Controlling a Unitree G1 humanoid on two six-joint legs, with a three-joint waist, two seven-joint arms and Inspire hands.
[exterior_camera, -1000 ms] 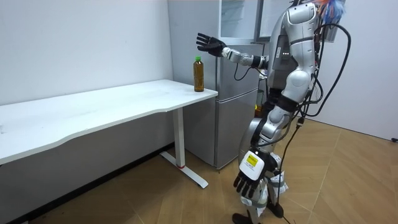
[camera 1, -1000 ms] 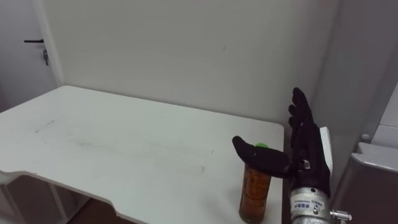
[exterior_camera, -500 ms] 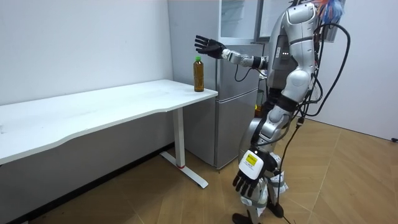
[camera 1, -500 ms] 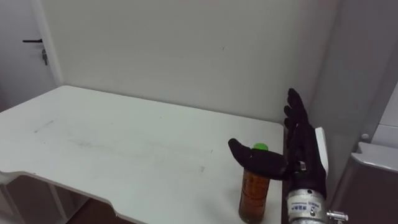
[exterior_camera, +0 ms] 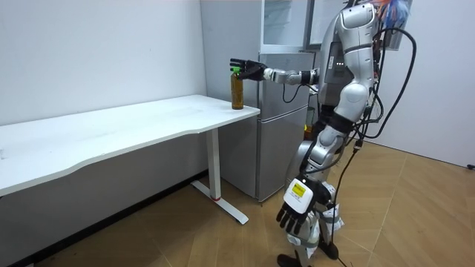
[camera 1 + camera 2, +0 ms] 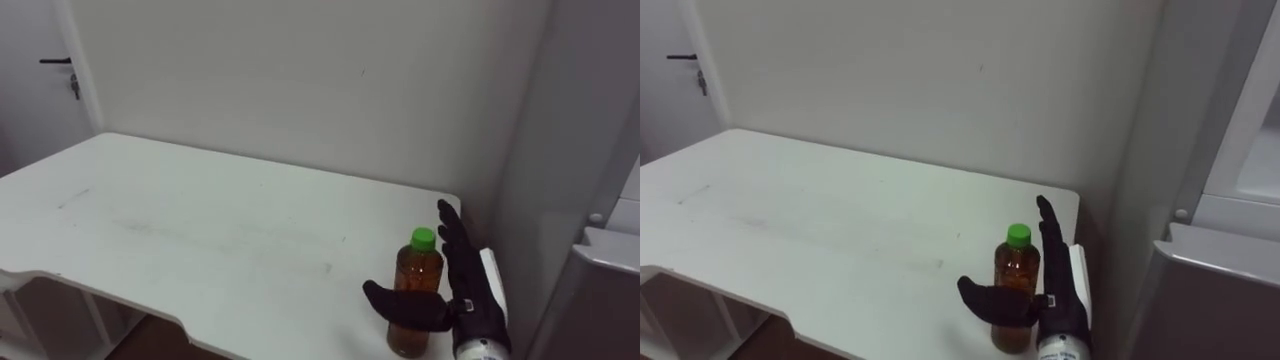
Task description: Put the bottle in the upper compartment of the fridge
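Observation:
An amber bottle (image 6: 414, 283) with a green cap stands upright near the right front corner of the white table (image 6: 200, 230). My right hand (image 6: 470, 297) is open just to the bottle's right, fingers straight and pointing away from me. Its thumb crosses in front of the bottle's lower body; I cannot tell whether it touches. In the room view the same hand (image 5: 247, 70) reaches out at the height of the bottle (image 5: 237, 90). My left hand (image 5: 295, 216) hangs relaxed beside my leg. I stand in front of the fridge, at the table's end.
A grey fridge (image 5: 286, 111) stands right next to the table's end, and its edge shows at the right (image 6: 600, 290). A white wall runs behind the table. A door (image 6: 35, 80) with a dark handle is at the far left.
My right hand has come down from above the bottle's cap to beside its body, and the thumb now lies across the lower bottle. The bottle has not moved.

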